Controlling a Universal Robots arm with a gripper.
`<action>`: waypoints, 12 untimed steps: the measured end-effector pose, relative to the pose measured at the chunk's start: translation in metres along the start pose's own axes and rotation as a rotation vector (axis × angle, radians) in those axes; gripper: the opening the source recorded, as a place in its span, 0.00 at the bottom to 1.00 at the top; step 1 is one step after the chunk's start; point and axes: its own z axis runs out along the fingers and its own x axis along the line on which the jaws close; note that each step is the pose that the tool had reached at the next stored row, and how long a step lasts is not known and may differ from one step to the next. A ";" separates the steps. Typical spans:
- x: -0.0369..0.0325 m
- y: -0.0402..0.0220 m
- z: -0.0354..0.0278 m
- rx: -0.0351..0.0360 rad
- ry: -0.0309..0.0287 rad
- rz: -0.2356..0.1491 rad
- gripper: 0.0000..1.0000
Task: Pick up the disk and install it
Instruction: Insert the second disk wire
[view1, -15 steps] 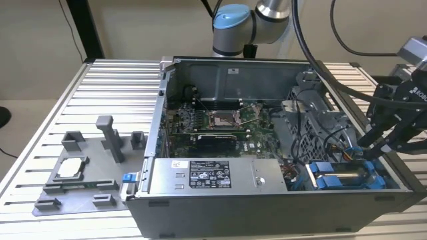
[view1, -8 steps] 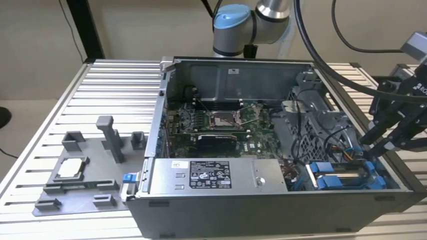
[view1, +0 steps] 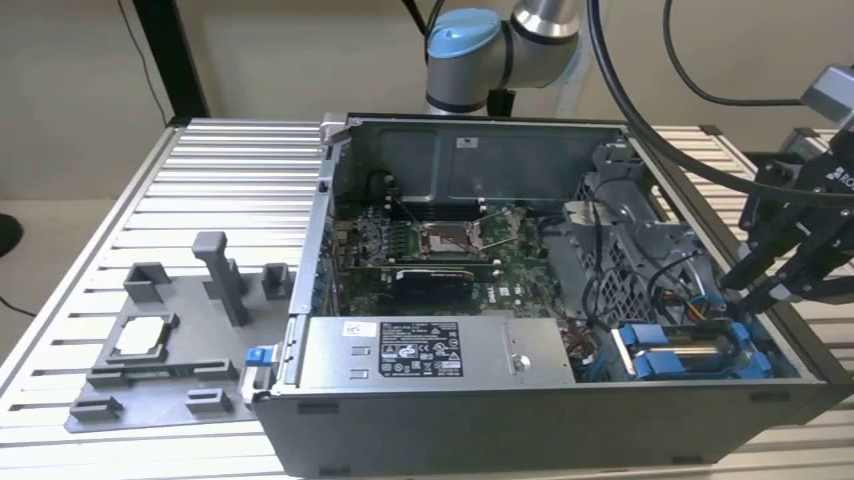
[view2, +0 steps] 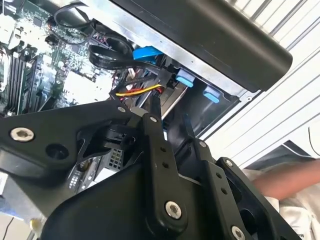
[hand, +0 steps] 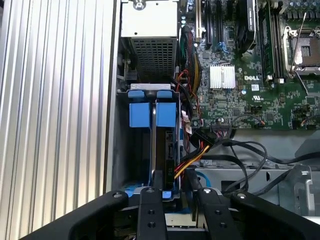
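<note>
1. An open grey metal computer case (view1: 534, 420) lies on its side on the ribbed aluminium worktop (view1: 227, 190). Inside it are a green motherboard (view1: 441, 250) and a large grey power-supply box with a white label (view1: 414, 352).

2. The disk, a flat silver-metal drive edged by bright blue plastic rails (view1: 687, 358), sits in the drive bay at the case's front corner, toward the exterior view's right. In the first wrist view it stands on edge in the bay (hand: 152, 117), its blue rail tabs uppermost, with red, yellow and black cables (hand: 195, 155) just beside it.

3. The black gripper (view1: 763, 300) hangs at that corner of the case, just beside the bay, its tips clear of the disk. In the first wrist view the fingers (hand: 151, 210) stand open near the drive's end; they are not clamping it.

4. Judged from this, pickup is done and the work is in the install step, the drive already in its slot.

5. A light sleeve or arm of a person (view2: 285, 182) shows beyond the case in the second wrist view.

6. A grey fixture tray (view1: 160, 365) holding a small square silver chip (view1: 144, 338) rests well apart on the worktop.
</note>
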 end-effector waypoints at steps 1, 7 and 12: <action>0.0000 0.0000 0.0000 0.0012 0.0000 0.000 1.00; 0.0000 0.0000 0.0000 0.0085 0.0000 -0.001 1.00; -0.0001 0.0001 -0.0001 0.0362 -0.0019 -0.004 1.00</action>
